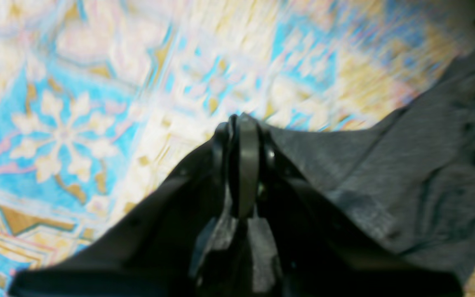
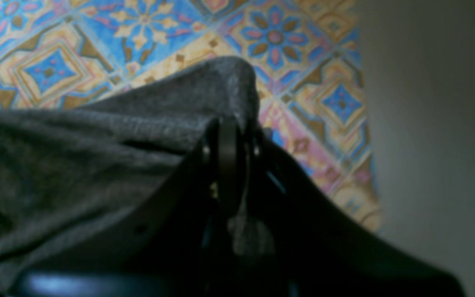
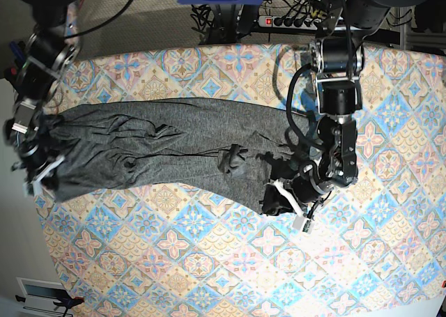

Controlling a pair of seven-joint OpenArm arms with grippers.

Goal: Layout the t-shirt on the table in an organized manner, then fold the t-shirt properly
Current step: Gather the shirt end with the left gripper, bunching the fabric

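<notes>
One t-shirt [image 3: 160,146] is lying on one tabletop [image 3: 209,254], and two arms are working at it, each ending in one pincer. The dark grey garment is stretching as a long wrinkled band across the middle of the base view, from the left edge of the patterned cloth to just right of centre, with a small bunched knot of fabric sticking up near its middle. The left pincer [image 3: 282,195], on the right side of the base view, is closing tightly on the right end of the t-shirt [image 1: 406,173]; in its wrist view the left pincer [image 1: 239,123] is showing its jaws pressed together with a thin edge of cloth caught between them and the rest of the fabric trailing off to the right over the blurred tabletop [image 1: 76,123]. The right pincer [image 3: 35,171], at the left edge of the base view, is likewise gripping the other end; in its wrist view the right pincer [image 2: 231,123] is standing shut on a raised fold of the t-shirt [image 2: 97,152], with the tabletop [image 2: 303,62] ending just beyond it to the right. Past the left edge of the tabletop, a power strip [image 3: 289,21] and a tangle of dark cables [image 3: 230,14] are lying on the floor. A black cable is looping beside the left arm, just right of the garment's end.
</notes>
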